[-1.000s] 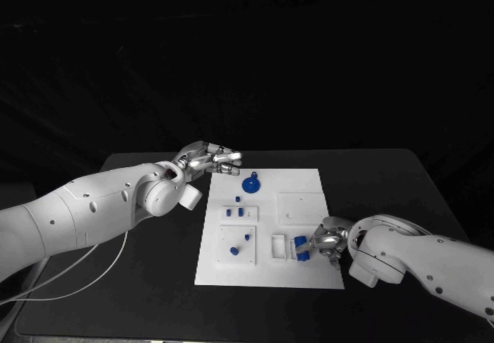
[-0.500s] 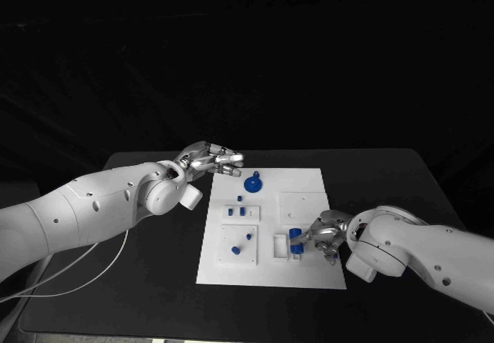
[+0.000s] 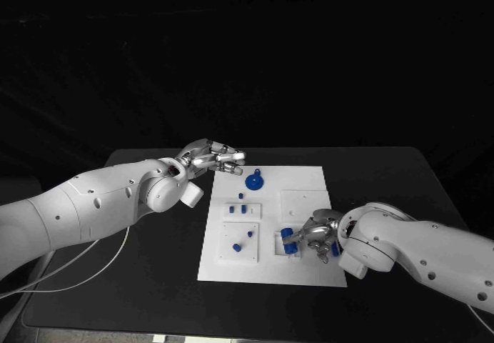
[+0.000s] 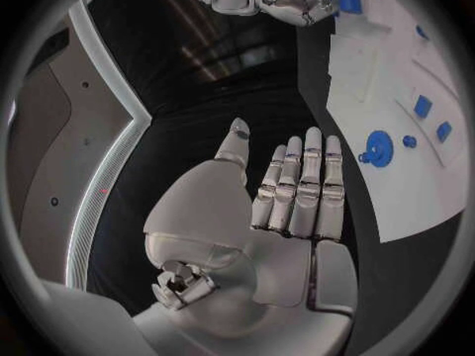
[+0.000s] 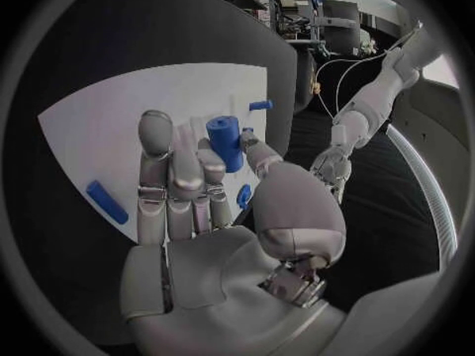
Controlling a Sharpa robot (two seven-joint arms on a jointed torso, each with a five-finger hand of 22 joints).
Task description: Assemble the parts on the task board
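Now the right hand (image 3: pixel 312 237), pinching a blue peg (image 5: pixel 225 141), has carried it left over the board (image 3: pixel 309 179), nearing insertion; the left hand (image 3: pixel 213 158) waits, fingers apart.

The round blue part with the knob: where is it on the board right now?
The round blue part lies at the board's far end, just beside the left hand.

Two white arms with smooth glossy shells, rounded bulges at the wrists, small dark screw holes dotted along the forearms. Left hand (image 3: pixel 213 158) and right hand (image 3: pixel 312 237) are silver metal, segmented fingers with pale pads (seams clear in the wrist views). A thin white cable (image 3: pixel 77 261) loops under the left arm. Exposed metal linkage sits at each palm's base.
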